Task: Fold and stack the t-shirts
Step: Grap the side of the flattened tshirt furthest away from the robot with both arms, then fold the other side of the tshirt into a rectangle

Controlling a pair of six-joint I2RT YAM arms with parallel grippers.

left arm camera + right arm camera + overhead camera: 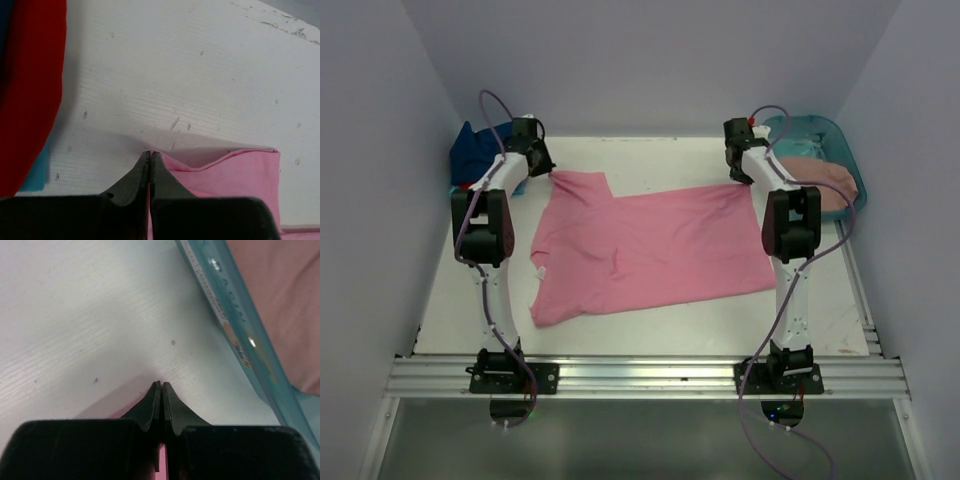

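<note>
A bright pink t-shirt [640,250] lies spread across the white table [650,330]. My left gripper [548,172] is shut on its far left corner; the left wrist view shows the pink cloth [230,180] pinched between the closed jaws [150,153]. My right gripper [745,180] is shut on its far right corner; pink cloth shows between the closed jaws in the right wrist view [161,384]. A dusty rose shirt [820,185] lies in the teal tub [825,130]. Navy blue cloth [475,150] is piled at the far left, with red [30,90] and turquoise [37,172] cloth.
The teal plastic tub stands at the back right corner, its rim [235,325] close to my right gripper. The pile of folded shirts sits at the back left corner. White walls enclose the table on three sides. A metal rail [650,375] runs along the near edge.
</note>
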